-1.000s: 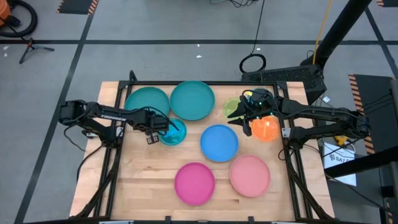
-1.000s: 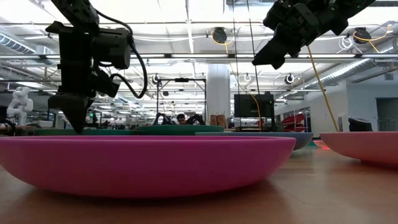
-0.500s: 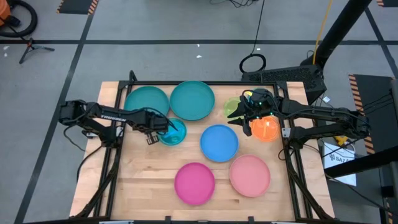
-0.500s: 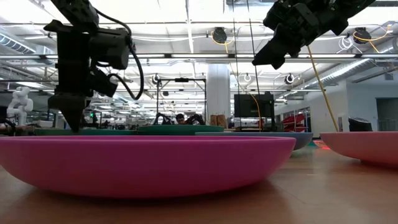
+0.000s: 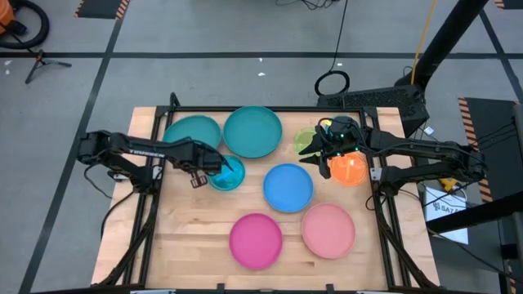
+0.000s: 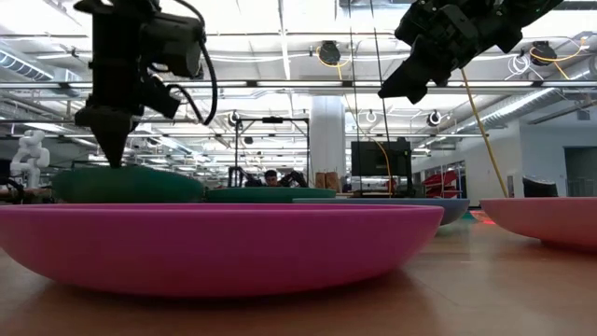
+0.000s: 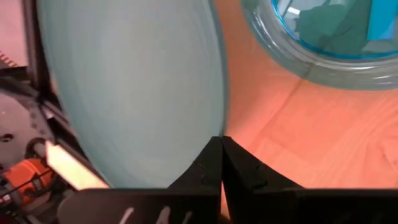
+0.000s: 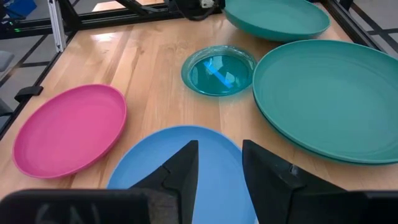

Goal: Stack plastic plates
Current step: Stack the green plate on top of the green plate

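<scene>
Two large teal plates lie at the table's far side, the left one [image 5: 192, 131] [image 7: 124, 81] and another [image 5: 253, 131]. A small cyan plate [image 5: 229, 175] sits near the left one. Blue [image 5: 288, 187], magenta [image 5: 256, 239] and pale pink [image 5: 328, 229] plates rest flat nearer, with lime-green [image 5: 306, 140] and orange [image 5: 350, 170] ones at the right. My left gripper [image 5: 206, 161] [image 7: 222, 146] is shut on the left teal plate. My right gripper [image 5: 314, 153] [image 8: 221, 165] hangs open, high above the blue plate's far edge. My left gripper pinches the left teal plate's rim [image 7: 214, 130] between both fingers, on the side nearest the cyan plate. The fingers come from above, pointing down. The plate [image 6: 126, 184] sits tilted, its held edge raised off the table.
A black frame runs along the table's edges [image 5: 155, 147]. Bare wood [image 5: 188, 220] lies at the near left, beside the magenta plate. The magenta plate's wall [image 6: 215, 247] fills the front of the low view.
My left gripper has closed and risen, now shut on the teal plate's rim. The held edge has come up with it, so the plate that lay flat now stands tilted. The right arm has kept still.
</scene>
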{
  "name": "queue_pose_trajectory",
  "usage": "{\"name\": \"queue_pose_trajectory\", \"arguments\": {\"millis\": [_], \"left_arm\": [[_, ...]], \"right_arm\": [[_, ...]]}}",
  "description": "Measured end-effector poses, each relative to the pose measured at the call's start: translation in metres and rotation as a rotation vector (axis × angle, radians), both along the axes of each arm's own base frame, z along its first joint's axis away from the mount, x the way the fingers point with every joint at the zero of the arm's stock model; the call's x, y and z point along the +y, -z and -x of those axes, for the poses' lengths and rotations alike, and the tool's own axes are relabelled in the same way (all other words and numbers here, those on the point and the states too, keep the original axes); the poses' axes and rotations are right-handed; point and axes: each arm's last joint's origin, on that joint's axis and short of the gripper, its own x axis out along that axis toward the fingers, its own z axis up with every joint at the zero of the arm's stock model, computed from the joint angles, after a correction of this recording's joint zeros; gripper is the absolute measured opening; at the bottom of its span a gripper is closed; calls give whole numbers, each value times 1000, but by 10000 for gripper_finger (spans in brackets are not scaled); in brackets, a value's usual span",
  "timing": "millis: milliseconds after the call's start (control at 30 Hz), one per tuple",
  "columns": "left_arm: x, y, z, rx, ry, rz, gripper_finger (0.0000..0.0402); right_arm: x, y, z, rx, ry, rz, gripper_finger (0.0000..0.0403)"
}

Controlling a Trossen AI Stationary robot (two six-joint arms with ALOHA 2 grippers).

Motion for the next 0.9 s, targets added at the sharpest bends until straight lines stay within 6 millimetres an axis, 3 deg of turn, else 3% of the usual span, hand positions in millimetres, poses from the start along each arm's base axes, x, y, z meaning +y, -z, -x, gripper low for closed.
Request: {"name": "queue_pose_trajectory", "arguments": {"millis": [233,433,700,900], "left_arm": [[-3,-23,-5,-9,0,-16,3],[-6,-31,-10,-27,42,-14,3],[-14,-28,-11,-16,149,5,3],[-17,1,-6,-21,212,89,3]], "right_arm": [[0,0,0,0,0,0,116],[0,0,0,0,0,0,116],[0,0,0,0,0,0,116],[0,0,0,0,0,0,116]]}}
